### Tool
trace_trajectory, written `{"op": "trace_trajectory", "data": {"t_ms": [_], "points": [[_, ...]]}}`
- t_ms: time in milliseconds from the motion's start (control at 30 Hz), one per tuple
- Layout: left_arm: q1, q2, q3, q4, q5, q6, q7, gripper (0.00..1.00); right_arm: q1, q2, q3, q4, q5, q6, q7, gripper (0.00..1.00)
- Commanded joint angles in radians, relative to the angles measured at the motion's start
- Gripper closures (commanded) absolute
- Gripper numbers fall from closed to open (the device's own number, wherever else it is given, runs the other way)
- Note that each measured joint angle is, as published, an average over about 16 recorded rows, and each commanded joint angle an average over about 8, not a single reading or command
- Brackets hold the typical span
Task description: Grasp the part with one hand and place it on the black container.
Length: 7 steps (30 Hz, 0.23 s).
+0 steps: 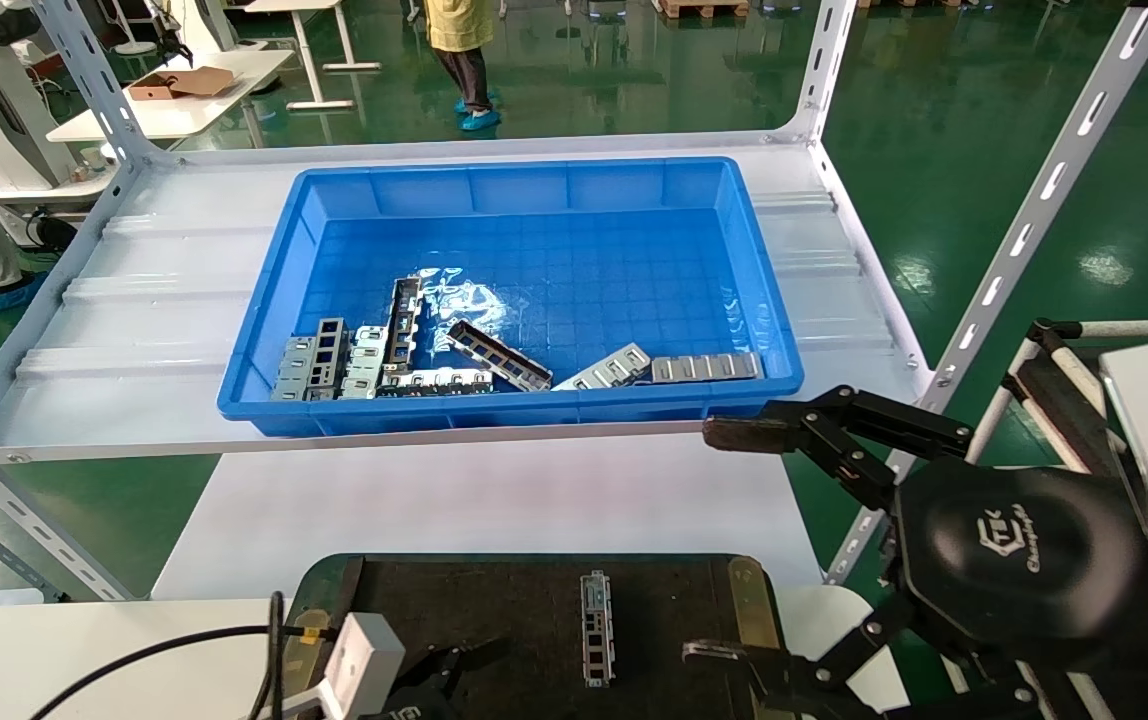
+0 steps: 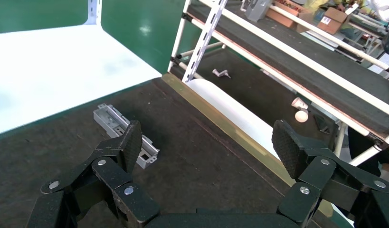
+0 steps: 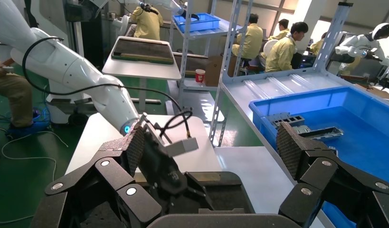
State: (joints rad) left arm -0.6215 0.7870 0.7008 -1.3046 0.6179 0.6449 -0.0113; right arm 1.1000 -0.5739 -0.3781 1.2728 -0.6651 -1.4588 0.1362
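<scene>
right hand (image 1: 734,545) partly cut off

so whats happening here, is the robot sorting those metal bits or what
It is moving metal strips from the blue bin onto the black container in front of it. One part already lies flat on the container, apart from both grippers. The left gripper hangs open just above the container, close to that part, holding nothing. The right gripper is open and empty too, raised beside the bin's near right corner. Several more metal pieces lie along the bin's near side.
</scene>
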Motion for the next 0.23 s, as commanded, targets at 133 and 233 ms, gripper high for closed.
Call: {"op": "trace_trajectory", "data": {"t_ms": [133, 233], "points": [[0.015, -0.042, -0.032, -0.001, -0.032, 0.070, 0.024, 0.00, 0.000, 0.000, 0.000, 0.000, 0.000, 0.000, 0.000, 0.00], [0.020, -0.051, -0.039, -0.004, -0.042, 0.083, 0.028, 0.00, 0.000, 0.000, 0.000, 0.000, 0.000, 0.000, 0.000, 0.00]]}}
